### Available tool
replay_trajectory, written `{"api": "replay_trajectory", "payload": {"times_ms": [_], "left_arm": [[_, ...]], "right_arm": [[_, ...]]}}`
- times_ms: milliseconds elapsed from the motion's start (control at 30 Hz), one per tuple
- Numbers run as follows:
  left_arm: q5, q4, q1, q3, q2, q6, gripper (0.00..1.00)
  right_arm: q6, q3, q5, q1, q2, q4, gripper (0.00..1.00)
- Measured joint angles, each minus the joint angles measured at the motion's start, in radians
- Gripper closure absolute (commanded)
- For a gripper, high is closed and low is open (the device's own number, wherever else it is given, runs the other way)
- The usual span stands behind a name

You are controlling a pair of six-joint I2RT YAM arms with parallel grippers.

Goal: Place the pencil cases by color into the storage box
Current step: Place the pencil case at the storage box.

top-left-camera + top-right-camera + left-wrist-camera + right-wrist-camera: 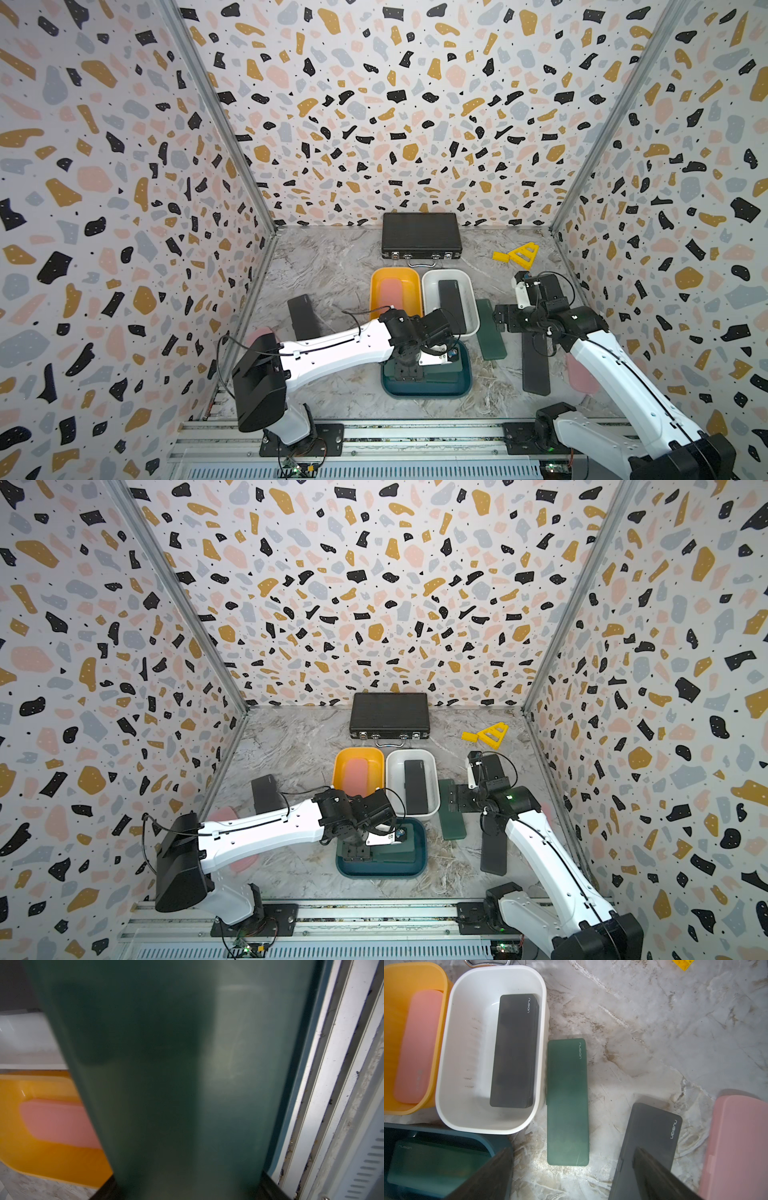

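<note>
Pencil cases lie on a grey marbled tabletop (324, 266), walled on three sides by terrazzo-print panels (415, 124).

In both top views you see a black briefcase (421, 237) at the back wall, with yellow pieces (517, 254) off to one side. In front of it stand an orange tub (375, 286) holding a pink case (395, 293) and a white tub (430, 291) holding a black case (453, 303). A teal tub (424, 392) stands nearer the arms. Your left gripper (407, 372) is above the teal tub, holding a green case (446, 370) over it. Your right gripper (504, 319) hovers near the loose green case (491, 332), which lies flat right beside the white tub.

In your left wrist view the gripped green case (176, 1074) fills most of the frame, blurred. It runs out from between the dark fingers (106, 1188), so the jaws are clamped on one end. The teal tub's rim (309, 1064) runs along one side of it.

In your right wrist view the jaws stand wide apart with nothing between them. The loose green case (566, 1103) lies on the marble below the gap, clear of both fingers (488, 1176). A second black case (652, 1136) lies partly behind one finger, with a second pink case (737, 1142) just beyond it. Another green case (431, 1163) lies flat inside the teal tub (446, 1129).
</note>
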Motion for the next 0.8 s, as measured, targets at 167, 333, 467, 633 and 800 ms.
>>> {"api": "replay_trajectory", "payload": {"times_ms": [167,333,467,633,800], "left_arm": [[-0.006,0.0,-0.014,0.0,0.031,0.014,0.47],[-0.005,-0.003,-0.031,0.003,0.052,0.016,0.47],[-0.004,-0.006,-0.038,0.013,0.079,0.013,0.47],[-0.001,-0.007,-0.045,0.021,0.12,0.006,0.46],[0.003,-0.007,-0.048,0.021,0.143,-0.003,0.46]], "right_arm": [[-0.005,-0.001,-0.001,-0.005,0.0,-0.005,0.04],[-0.012,-0.001,-0.004,-0.011,0.0,-0.007,0.04],[-0.014,-0.001,-0.006,-0.013,-0.001,-0.007,0.04],[-0.017,-0.002,-0.008,-0.017,-0.002,-0.007,0.04],[-0.02,-0.002,-0.011,-0.018,-0.004,-0.007,0.04]]}}
